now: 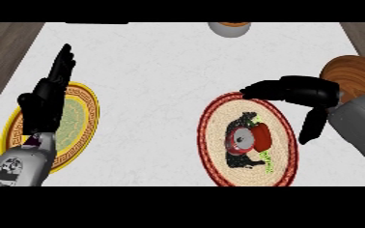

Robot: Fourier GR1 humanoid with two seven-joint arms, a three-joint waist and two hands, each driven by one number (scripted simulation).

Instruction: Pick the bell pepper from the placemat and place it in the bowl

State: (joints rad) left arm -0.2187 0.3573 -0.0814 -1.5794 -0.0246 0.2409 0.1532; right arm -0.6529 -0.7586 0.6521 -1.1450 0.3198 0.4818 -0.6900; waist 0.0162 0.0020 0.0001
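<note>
A red bell pepper (257,135) lies on its side near the middle of a round woven placemat (214,125) with a red rim and green lettering toward the near edge. My right hand (314,94) is open over the placemat's far right edge, above and to the right of the pepper. Its fingers stretch left, its thumb hangs down, and it does not touch the pepper. At the left lies a yellow plate (89,108) with a patterned rim and a green middle. My left hand (44,104) rests open in front of the plate, fingers up, hiding part of it.
A brown wooden object (349,72) sits at the right edge, just behind my right hand. A grey and orange vessel (230,29) stands at the counter's far edge. White counter lies between the plate and the placemat.
</note>
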